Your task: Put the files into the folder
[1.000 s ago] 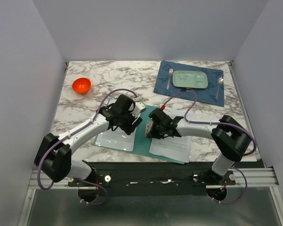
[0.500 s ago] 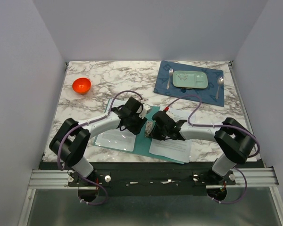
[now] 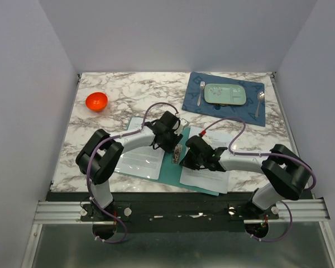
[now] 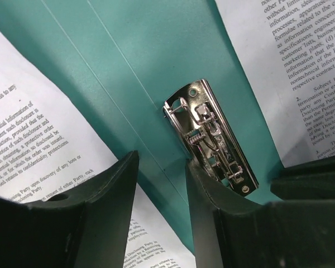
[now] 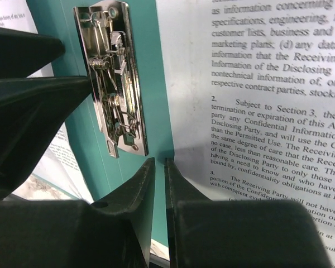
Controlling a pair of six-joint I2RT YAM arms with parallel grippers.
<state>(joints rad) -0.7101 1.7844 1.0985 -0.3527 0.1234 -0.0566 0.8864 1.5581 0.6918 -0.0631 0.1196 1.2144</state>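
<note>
left fingers [image 4: 192, 178]: we see them part open, nothing between; one just beside the clip [image 4: 212, 139]
right fingers [image 5: 149, 174]: thin slit, nothing in it, by the right sheet's edge
folder [image 3: 170, 167]: open flat, near-centre of table [image 3: 128, 95]; spine and clip run near-to-far
files: left sheet [image 3: 138, 162], right sheet [image 3: 204, 174], one per leaf
change: left arm swung right, fingers narrowed

Place: robot lab test cell | Evidence: plain white walls [image 3: 173, 33] box in a marble-look table [image 3: 134, 89]; left arm [image 3: 128, 142] and right arm [image 3: 245, 161] bolted to an aluminium rail [image 3: 58, 211], purple cables [image 3: 156, 105] looping | Props: orange bowl [image 3: 96, 101], placemat [image 3: 251, 111], folder [image 3: 168, 170] (odd company for one tabletop)
</note>
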